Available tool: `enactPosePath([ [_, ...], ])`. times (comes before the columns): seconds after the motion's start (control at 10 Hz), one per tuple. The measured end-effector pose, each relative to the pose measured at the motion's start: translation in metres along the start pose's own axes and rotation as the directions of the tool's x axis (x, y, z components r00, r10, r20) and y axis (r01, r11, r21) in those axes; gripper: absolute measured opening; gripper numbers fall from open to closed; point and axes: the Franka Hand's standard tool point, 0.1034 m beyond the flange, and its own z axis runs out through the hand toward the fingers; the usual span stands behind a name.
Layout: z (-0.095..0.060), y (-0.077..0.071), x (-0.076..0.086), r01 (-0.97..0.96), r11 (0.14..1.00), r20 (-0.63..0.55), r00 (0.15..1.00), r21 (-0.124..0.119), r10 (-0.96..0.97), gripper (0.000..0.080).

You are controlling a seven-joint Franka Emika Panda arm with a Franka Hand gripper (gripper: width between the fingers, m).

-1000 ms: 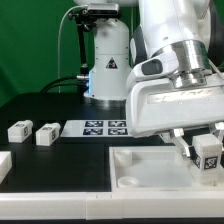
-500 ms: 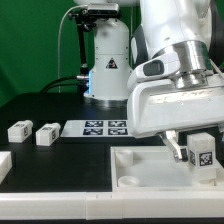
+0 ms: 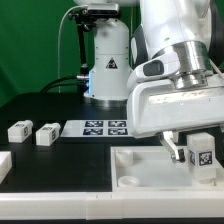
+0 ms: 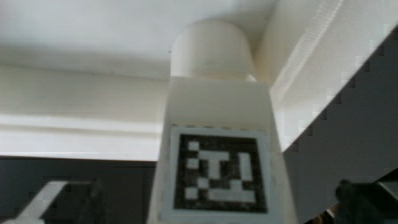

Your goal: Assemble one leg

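Backdrop: green curtain behind a black surface [image 3: 60, 105].
Arm: white arm fills the exterior view's right, its wrist pointing down at a slant over the large white panel [image 3: 150, 165].
Claw: the claw [image 3: 189, 151] is low over the panel, fingers spread and released, one dark finger [image 3: 174, 147] showing just beside the leg.
Leg: the leg [image 3: 205, 152] stands upright on the panel between the fingers, marker face outward; in the wrist view its rounded tip points at the panel.
Spare legs: two more [image 3: 19, 130] [image 3: 47, 134] lie close together at the exterior view's left.
Marker board: the marker board [image 3: 104, 127] lies flat mid-surface.
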Motion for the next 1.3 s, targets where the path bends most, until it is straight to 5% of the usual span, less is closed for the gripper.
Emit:
enactPosePath([
  [0.6, -0.014, 0.003, 0.012, 0.023, 1.0, 0.041, 0.999, 0.001, -0.023, 0.0649],
  [1.0, -0.013, -0.005, 0.006, 0.016, 0.998, 0.38, 0.924, 0.06, -0.038, 0.0649],
  [1.3, -0.009, 0.0, 0.016, 0.004, 0.997, 0.473, 0.88, 0.075, -0.039, 0.0649],
])
